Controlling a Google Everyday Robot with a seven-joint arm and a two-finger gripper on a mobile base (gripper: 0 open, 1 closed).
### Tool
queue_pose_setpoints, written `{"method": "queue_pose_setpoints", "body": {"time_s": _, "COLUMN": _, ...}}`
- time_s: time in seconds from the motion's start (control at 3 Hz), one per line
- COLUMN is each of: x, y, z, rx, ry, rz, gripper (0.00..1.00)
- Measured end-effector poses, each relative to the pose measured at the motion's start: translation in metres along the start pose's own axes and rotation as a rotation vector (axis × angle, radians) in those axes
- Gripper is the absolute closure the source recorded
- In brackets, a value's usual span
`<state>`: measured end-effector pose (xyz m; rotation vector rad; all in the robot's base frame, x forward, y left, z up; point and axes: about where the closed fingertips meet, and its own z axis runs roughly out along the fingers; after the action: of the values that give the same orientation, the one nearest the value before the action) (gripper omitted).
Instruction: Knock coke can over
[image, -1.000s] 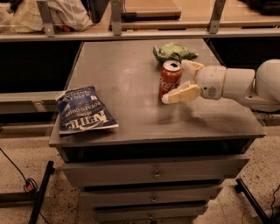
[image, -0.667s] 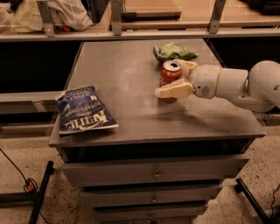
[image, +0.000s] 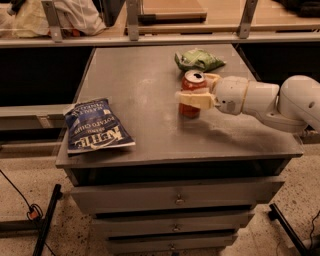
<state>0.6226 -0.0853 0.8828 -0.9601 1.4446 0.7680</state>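
Observation:
The coke can is a small red can with a silver top. It stands upright on the grey table, right of the middle. My gripper reaches in from the right on a white arm. It is closing, and its cream fingers straddle the can. The near finger lies across the can's front at mid height. The far finger is behind the can on its right.
A green snack bag lies just behind the can. A blue Kettle chip bag lies flat at the table's front left corner. Drawers sit under the tabletop. A shelf rail runs behind the table.
My gripper has moved left, from beside the can to around it. The can has shifted slightly left and still stands upright.

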Motion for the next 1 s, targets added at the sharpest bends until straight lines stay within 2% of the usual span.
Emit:
{"method": "queue_pose_setpoints", "body": {"time_s": 0.33, "x": 0.002, "y": -0.004, "z": -0.008, "rx": 0.016, "ry": -0.020, "rz": 0.012, "gripper": 0.78}}
{"method": "queue_pose_setpoints", "body": {"time_s": 0.67, "x": -0.021, "y": -0.004, "z": -0.009, "rx": -0.013, "ry": 0.042, "rz": -0.039, "gripper": 0.99}}
{"method": "queue_pose_setpoints", "body": {"time_s": 1.0, "x": -0.049, "y": -0.002, "z": -0.009, "rx": -0.075, "ry": 0.268, "rz": -0.157, "gripper": 1.00}}
